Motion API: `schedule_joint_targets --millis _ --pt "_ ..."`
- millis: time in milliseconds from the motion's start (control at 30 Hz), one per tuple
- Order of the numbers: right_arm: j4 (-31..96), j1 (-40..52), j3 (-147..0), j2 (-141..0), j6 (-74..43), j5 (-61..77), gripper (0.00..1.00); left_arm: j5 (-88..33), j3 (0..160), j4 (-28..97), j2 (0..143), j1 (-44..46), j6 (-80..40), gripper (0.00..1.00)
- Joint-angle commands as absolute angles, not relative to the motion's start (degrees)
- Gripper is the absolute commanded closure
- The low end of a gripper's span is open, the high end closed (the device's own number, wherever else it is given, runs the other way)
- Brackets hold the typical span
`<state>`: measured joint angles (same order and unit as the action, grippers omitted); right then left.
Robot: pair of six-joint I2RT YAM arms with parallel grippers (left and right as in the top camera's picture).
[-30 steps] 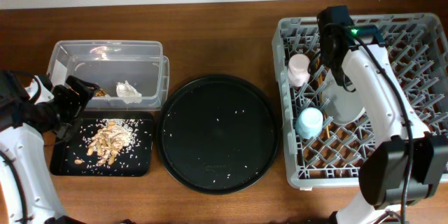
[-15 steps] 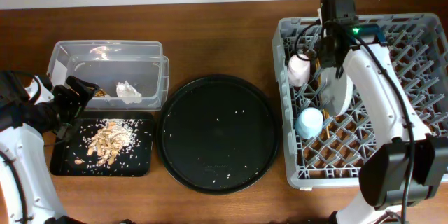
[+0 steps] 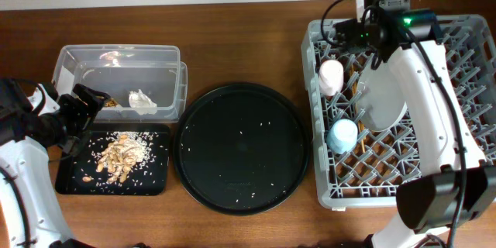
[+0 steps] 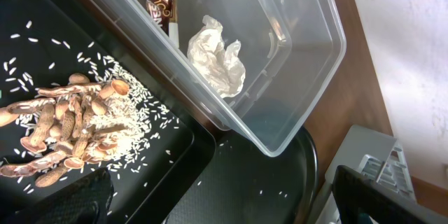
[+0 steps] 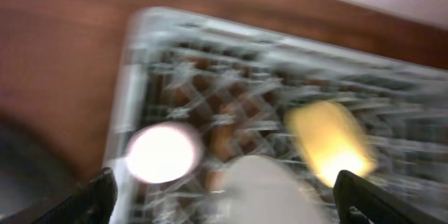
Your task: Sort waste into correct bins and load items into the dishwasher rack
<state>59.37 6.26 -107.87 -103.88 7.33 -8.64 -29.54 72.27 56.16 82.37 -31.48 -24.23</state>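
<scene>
The grey dishwasher rack (image 3: 364,195) holds a pink cup (image 3: 331,76), a blue cup (image 3: 342,135), a pale plate (image 3: 384,107) leaning among the pegs and wooden chopsticks (image 3: 363,146). My right gripper (image 3: 373,36) hovers open above the rack's far left part, with nothing in it. Its blurred wrist view shows the pink cup (image 5: 162,152), the plate (image 5: 262,189) and a yellow bowl (image 5: 329,140) below the open gripper (image 5: 227,199). My left gripper (image 3: 84,102) is open and empty beside the clear tub (image 3: 116,53) and the black tray (image 3: 155,180).
The tub holds a white paper scrap (image 4: 217,52) and a brown-gold wrapper (image 4: 157,0). Food scraps and rice (image 4: 66,122) lie in the shallow black tray. A large round black tray (image 3: 240,147) with a few rice grains sits between the bins and the rack.
My right gripper has opened, let go of the plate and lifted toward the rack's far edge. The plate now rests in the rack. The left arm has not moved.
</scene>
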Motion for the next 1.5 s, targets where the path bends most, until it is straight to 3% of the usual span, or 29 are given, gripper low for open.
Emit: schedule_joint_targets --millis 0,1000,1200,1467 --pt "61.0 6.9 -108.7 -102.7 6.5 14.6 0.01 -29.5 72.3 56.1 81.7 -31.6 -24.3 0.01" --pt "60.9 6.8 -108.6 -102.2 6.6 17.4 0.02 -29.5 72.3 56.1 81.7 -31.6 -24.3 0.0" --pt "60.9 6.8 -108.7 -87.2 6.6 17.4 0.02 -29.5 72.3 56.1 81.7 -31.6 -24.3 0.01" --pt "65.9 6.8 -108.6 -53.4 7.0 17.1 0.02 -29.5 72.3 56.1 81.7 -31.6 -24.3 0.01"
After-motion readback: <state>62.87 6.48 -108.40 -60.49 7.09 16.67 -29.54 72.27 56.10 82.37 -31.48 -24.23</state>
